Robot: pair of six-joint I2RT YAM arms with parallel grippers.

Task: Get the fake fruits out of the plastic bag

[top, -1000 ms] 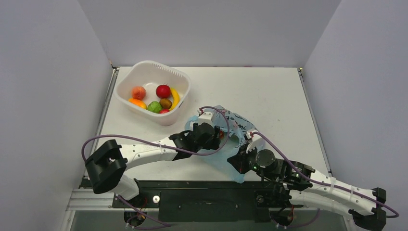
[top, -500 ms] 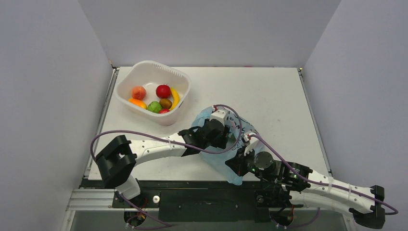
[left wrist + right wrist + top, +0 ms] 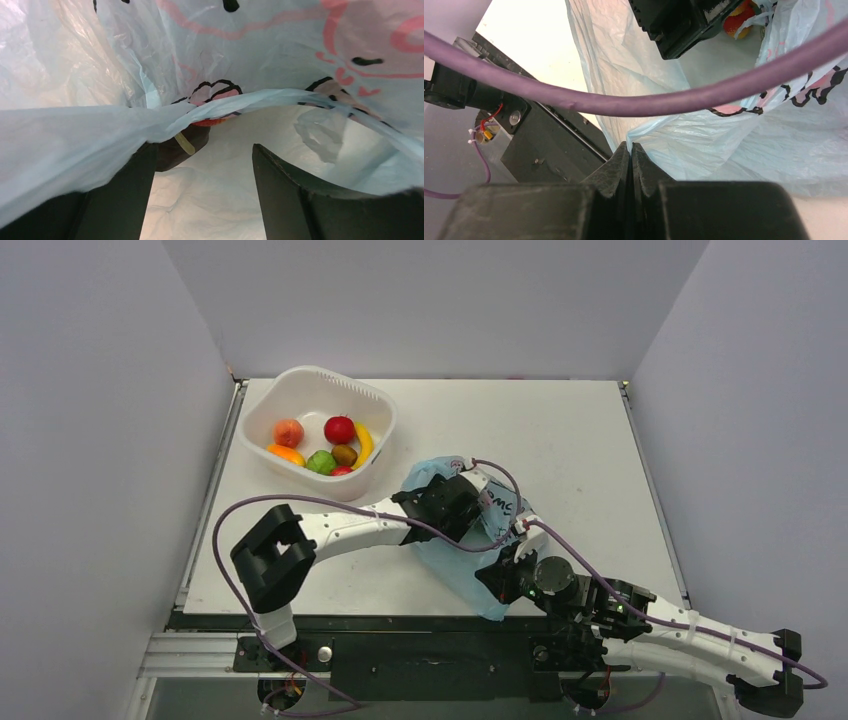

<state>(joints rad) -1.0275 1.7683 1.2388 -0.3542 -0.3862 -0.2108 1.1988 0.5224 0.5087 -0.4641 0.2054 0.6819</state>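
Film hid most of a red-orange fake fruit [image 3: 738,22] inside the plastic bag [image 3: 462,582] on the white bench [image 3: 570,440]. The jaws of the left gripper [image 3: 204,150] gaped empty inside it. The jaws of the right gripper [image 3: 630,148] pinched the bag's film. Grey walls [image 3: 100,440] stood around.

Dark fruit [image 3: 197,137], red bit [image 3: 212,121] approx half behind bag [image 3: 75,135] fold

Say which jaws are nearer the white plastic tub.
Left. Left jaws reach into the light-blue film bag beside the white tub; right jaws, farther, pinch its near edge.
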